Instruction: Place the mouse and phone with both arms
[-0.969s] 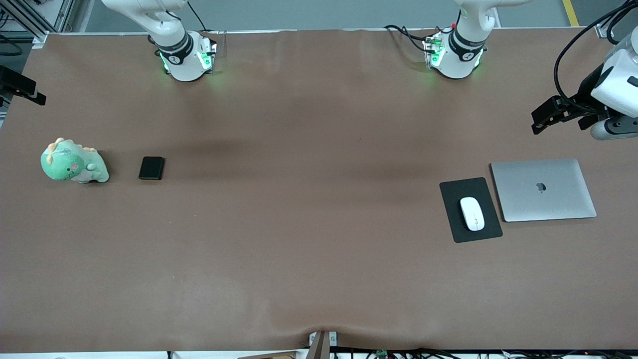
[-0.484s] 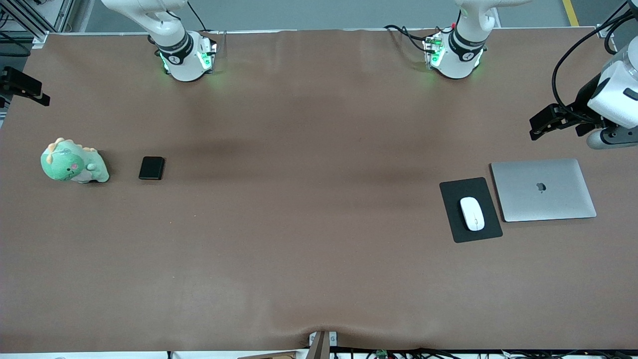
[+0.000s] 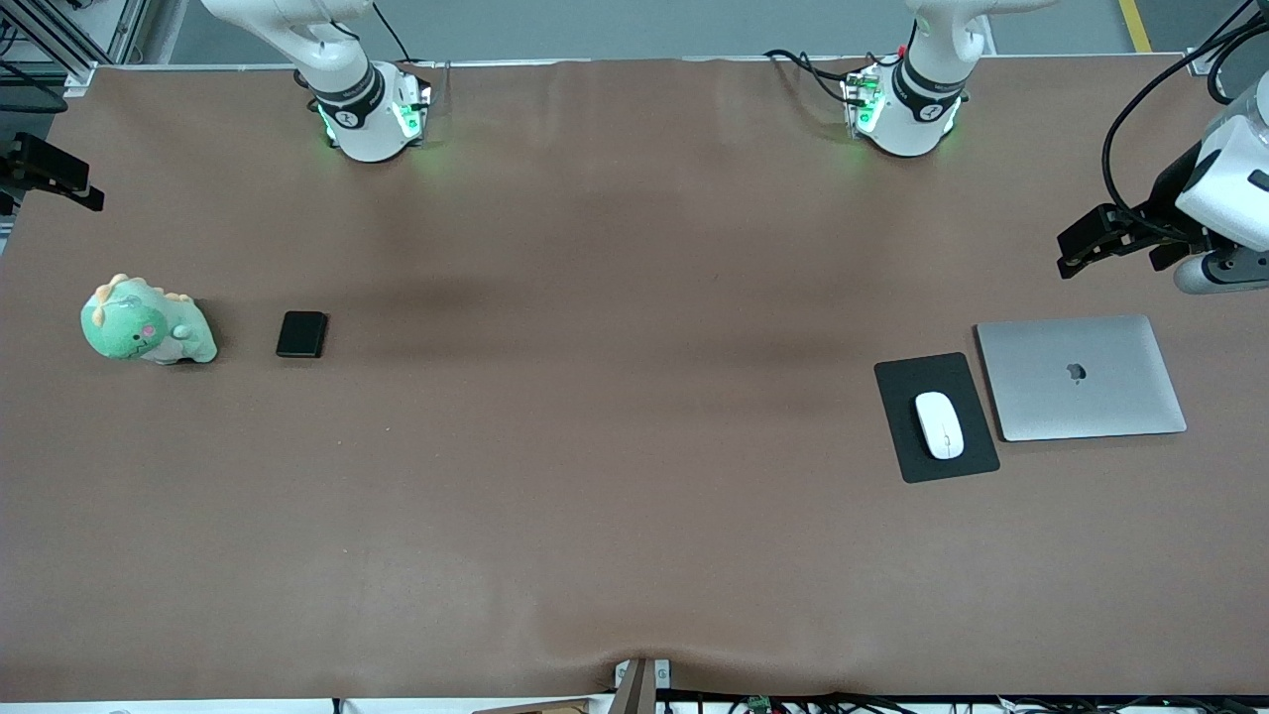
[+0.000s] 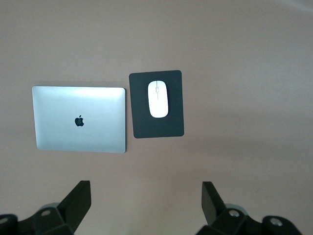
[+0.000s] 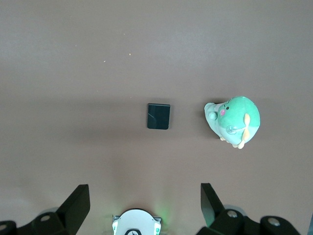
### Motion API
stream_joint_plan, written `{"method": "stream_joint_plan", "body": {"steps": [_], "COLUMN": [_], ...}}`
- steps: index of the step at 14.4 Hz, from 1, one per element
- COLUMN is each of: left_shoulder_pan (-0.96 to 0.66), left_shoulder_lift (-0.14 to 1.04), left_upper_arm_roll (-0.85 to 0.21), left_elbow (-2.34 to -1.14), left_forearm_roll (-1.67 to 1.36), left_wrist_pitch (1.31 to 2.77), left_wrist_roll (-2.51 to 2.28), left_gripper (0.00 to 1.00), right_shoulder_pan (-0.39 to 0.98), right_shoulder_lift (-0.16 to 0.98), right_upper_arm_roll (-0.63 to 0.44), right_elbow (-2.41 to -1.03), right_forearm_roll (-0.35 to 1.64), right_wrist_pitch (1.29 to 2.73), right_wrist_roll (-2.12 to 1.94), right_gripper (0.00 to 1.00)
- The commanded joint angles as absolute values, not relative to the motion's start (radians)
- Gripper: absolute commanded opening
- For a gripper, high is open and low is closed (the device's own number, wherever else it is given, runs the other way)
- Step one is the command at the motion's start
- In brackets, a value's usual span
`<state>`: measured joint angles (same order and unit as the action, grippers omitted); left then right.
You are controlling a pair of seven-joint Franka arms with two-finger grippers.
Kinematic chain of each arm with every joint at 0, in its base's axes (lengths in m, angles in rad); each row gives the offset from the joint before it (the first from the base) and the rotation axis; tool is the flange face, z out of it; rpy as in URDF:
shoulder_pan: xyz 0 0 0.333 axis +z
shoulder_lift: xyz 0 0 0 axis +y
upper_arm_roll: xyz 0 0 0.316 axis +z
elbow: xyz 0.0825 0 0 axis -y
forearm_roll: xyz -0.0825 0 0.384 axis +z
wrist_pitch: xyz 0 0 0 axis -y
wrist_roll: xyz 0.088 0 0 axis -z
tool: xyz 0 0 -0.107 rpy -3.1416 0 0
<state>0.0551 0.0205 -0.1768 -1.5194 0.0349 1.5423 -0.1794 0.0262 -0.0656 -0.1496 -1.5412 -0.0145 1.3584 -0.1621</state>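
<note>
- Now the small white glossy oval mouse lies on a flat black mouse pad, beside a closed silver laptop.
- Small black rounded phone lies beside a green plush dinosaur.
- Left gripper hangs high, fingers spread wide.
- Right gripper likewise wide, empty.

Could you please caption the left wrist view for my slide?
Open left pincer high over the white mouse on its black pad, beside the closed silver laptop.
</note>
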Motion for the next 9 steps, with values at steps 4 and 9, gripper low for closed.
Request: {"method": "stream_joint_plan", "body": {"steps": [4, 9], "left_shoulder_pan": [0.055, 0.057], "left_shoulder_lift": [0.021, 0.023], "left_upper_arm_roll": [-0.173, -0.173], "left_elbow": [-1.500, -1.502], "left_forearm_roll": [0.040, 0.040], "left_wrist_pitch": [1.531, 1.528], "left_wrist_roll": [-0.161, -0.160], "left_gripper": [1.00, 1.00], "right_shoulder_pan": [0.025, 0.017], "right_shoulder_lift": [-0.089, -0.086], "right_upper_arm_roll": [-0.149, -0.149], "right_elbow": [-1.560, -1.559], "right_forearm_roll": [-0.023, -0.021], "right_wrist_pitch": [1.362, 1.358], "right_wrist_roll": [-0.158, -0.158], "right_gripper": [1.00, 1.00]}}
